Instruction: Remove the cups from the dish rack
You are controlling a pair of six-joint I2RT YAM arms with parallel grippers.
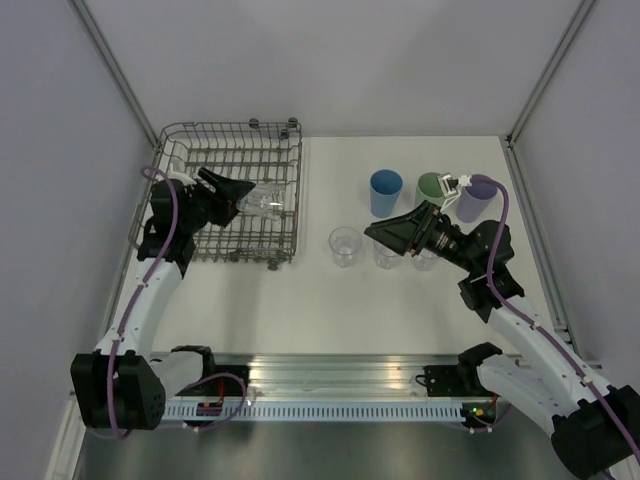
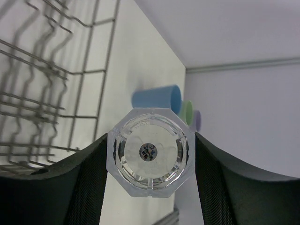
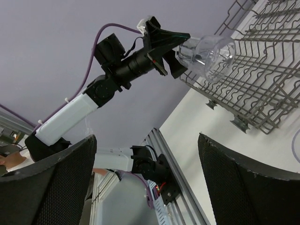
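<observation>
A clear cup hangs tilted over the right side of the grey wire dish rack, with my left gripper shut on it. The left wrist view shows its octagonal base clamped between both fingers. My right gripper hovers open and empty over the clear cups on the table. One clear cup stands free. Two more are partly hidden under that gripper. Behind them stand the blue cup, the green cup and the purple cup.
The right wrist view looks across at the left arm, its held cup and the rack. Grey walls enclose the table on three sides. An aluminium rail runs along the near edge.
</observation>
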